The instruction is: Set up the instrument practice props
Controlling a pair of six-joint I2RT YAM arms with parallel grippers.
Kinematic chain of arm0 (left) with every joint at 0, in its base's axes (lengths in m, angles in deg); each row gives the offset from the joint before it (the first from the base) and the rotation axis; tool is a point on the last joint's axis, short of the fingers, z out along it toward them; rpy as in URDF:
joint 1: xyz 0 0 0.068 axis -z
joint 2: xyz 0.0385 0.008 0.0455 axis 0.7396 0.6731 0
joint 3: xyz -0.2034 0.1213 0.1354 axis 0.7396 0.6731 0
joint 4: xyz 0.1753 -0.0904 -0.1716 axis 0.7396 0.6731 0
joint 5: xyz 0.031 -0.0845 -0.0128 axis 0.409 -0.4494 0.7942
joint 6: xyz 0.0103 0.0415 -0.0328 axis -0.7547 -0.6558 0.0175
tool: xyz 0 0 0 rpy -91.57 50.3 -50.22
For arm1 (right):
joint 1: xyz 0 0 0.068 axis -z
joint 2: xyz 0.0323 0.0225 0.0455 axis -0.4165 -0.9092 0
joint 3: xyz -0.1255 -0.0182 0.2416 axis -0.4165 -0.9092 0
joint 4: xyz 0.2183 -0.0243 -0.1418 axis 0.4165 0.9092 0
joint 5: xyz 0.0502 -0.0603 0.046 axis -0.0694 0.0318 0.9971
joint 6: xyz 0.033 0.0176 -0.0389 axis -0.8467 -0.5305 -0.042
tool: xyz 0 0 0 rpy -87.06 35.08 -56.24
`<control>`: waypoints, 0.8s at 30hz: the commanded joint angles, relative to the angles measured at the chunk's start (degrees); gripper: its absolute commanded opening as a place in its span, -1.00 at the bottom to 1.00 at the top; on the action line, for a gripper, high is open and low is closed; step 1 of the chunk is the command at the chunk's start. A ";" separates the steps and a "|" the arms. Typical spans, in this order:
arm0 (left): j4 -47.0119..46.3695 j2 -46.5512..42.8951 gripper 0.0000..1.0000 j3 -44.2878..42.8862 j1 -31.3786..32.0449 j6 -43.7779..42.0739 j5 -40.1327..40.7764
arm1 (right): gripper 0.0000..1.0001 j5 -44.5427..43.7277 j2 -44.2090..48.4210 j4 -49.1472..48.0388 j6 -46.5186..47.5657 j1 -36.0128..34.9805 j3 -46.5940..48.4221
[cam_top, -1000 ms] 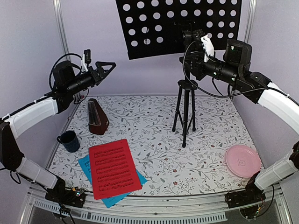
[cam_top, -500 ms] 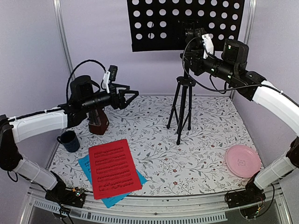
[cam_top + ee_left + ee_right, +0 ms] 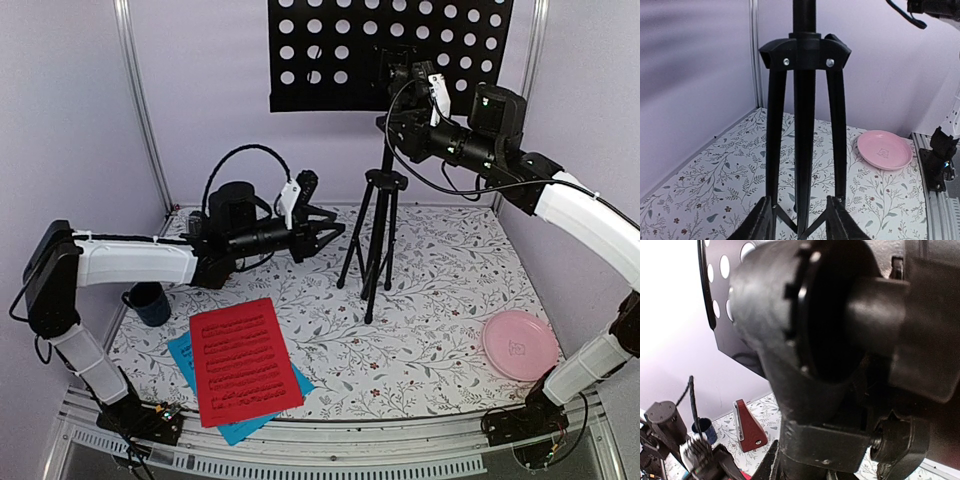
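While right fingers (image 3: 398, 72) pinch the one music stand (image 3: 328, 64), left fingers (image 3: 762, 222) spread before its three legs (image 3: 775, 140).

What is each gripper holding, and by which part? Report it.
Right gripper clamps the music stand at the pole's top, behind the desk; left gripper, open, holds nothing.

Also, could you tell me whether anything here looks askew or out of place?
Yes. The stand leans rightward at the top, and its tripod legs are nearly folded, so it looks unable to stand alone; the right jaws hold it near the top. The red sheet lies crooked over the cyan sheet.
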 commanded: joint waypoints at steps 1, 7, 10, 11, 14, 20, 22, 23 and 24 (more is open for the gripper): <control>-2.08 4.27 -0.31 -4.00 3.14 -4.16 1.23 | -1.00 1.91 1.95 -17.65 -1.67 -0.14 5.06; -3.59 5.69 -0.17 -3.76 4.18 -5.00 5.78 | -1.00 2.97 1.61 -17.57 -0.34 -0.90 5.31; -2.11 4.78 -0.11 -3.38 3.74 -7.27 8.33 | -1.00 4.40 1.66 -16.63 -0.15 -1.00 6.08; -1.47 4.74 -0.11 -3.59 3.51 -7.72 8.77 | -1.00 4.92 1.65 -16.43 -0.15 -1.00 6.24; 0.26 5.45 -0.11 -5.55 2.86 -8.44 9.02 | -1.00 6.06 1.58 -16.43 -0.15 -1.08 6.45; 4.04 9.23 -0.08 -12.15 2.92 -11.37 11.67 | -1.00 7.50 1.50 -15.87 -1.05 -1.28 8.09; 5.02 10.10 -0.14 -13.66 2.96 -12.73 11.88 | -1.00 7.64 1.53 -15.44 -1.36 -1.26 8.64; 5.68 10.48 -0.18 -14.36 3.00 -13.57 12.11 | -1.00 7.64 1.62 -15.36 -1.45 -1.28 8.82; 6.29 10.76 -0.23 -14.95 3.11 -14.48 12.56 | -1.00 7.58 1.67 -15.19 -1.54 -1.26 8.99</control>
